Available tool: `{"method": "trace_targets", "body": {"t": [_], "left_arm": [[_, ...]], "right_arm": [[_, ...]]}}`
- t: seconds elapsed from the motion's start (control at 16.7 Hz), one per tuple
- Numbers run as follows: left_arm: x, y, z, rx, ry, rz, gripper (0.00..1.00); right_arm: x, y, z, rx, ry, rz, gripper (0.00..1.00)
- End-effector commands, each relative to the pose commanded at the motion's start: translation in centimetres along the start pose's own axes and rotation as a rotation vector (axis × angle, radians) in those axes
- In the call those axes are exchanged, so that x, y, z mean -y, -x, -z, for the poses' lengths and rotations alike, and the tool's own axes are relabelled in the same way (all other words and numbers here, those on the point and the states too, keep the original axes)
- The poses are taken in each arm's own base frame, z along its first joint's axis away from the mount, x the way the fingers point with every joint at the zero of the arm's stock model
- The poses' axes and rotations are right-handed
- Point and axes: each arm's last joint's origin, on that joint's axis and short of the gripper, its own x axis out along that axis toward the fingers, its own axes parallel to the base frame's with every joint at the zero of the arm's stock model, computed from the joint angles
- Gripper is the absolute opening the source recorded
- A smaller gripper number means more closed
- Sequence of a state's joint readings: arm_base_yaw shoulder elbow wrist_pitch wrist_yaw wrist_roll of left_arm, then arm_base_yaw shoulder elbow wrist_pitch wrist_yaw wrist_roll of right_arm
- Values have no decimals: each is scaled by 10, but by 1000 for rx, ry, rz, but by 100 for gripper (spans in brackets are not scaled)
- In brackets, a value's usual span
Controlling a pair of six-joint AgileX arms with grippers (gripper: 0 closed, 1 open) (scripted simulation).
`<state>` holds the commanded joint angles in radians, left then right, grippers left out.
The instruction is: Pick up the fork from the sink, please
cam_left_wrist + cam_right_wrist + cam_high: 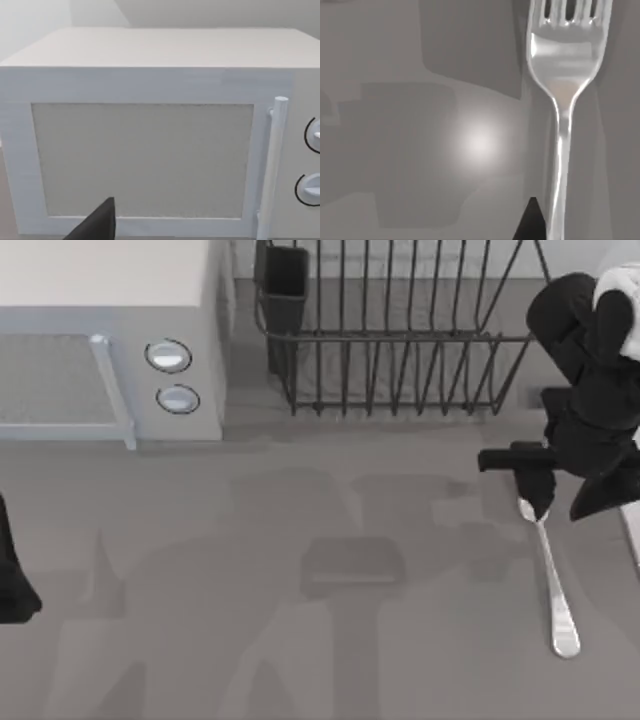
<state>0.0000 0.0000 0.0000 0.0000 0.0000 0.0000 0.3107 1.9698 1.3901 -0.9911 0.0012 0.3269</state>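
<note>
One fork [551,580] lies flat on the sink [300,640] floor near its right edge, long axis front-to-back, tines under the right gripper [538,502], likely straddling the head; can't tell its finger opening. Left gripper [12,585] parked far left.

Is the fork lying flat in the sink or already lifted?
Cannot tell. From above, the fork stretches along the sink floor, its tine end beneath the right claw; contact with the floor isn't visible.
</note>
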Motion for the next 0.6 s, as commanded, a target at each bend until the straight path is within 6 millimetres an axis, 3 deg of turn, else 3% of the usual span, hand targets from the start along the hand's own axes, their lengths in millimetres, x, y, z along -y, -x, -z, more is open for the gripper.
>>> {"method": "trace_targets", "body": {"t": [0.24,0.6], "left_arm": [[0,0,0,0,0,0,100],[0,0,0,0,0,0,100]], "right_arm": [[0,0,0,0,0,0,98],[0,0,0,0,0,0,100]]}}
